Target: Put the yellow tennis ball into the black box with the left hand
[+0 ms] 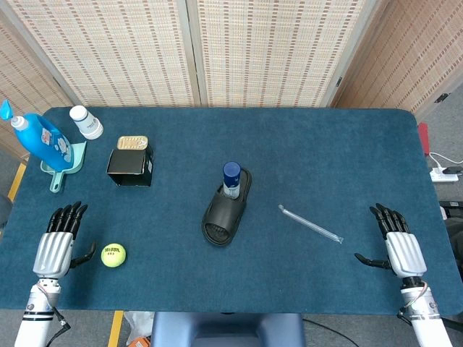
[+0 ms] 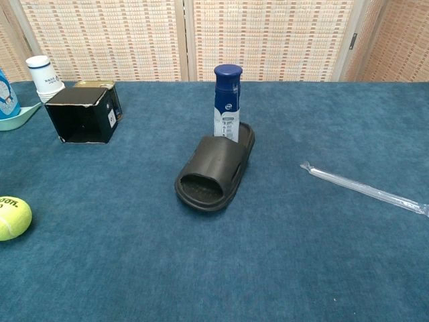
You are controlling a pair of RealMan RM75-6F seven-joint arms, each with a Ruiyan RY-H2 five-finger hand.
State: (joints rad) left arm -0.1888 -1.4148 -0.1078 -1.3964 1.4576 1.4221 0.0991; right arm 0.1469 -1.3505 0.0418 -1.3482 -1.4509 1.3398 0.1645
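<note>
The yellow tennis ball (image 1: 113,254) (image 2: 13,217) lies on the blue table near the front left. My left hand (image 1: 57,242) hovers flat just left of it, fingers spread and empty, thumb pointing toward the ball without touching it. The black box (image 1: 130,167) (image 2: 83,115) lies on its side further back, its opening facing the front. My right hand (image 1: 397,244) hovers open and empty at the front right. Neither hand shows in the chest view.
A black slipper (image 1: 227,207) (image 2: 215,170) with a blue-capped bottle (image 1: 231,178) (image 2: 226,100) sits mid-table. A wrapped straw (image 1: 310,223) (image 2: 365,188) lies to the right. A tin (image 1: 132,142), a stack of white paper cups, a blue detergent bottle (image 1: 40,137) and a teal scoop (image 1: 64,166) stand back left.
</note>
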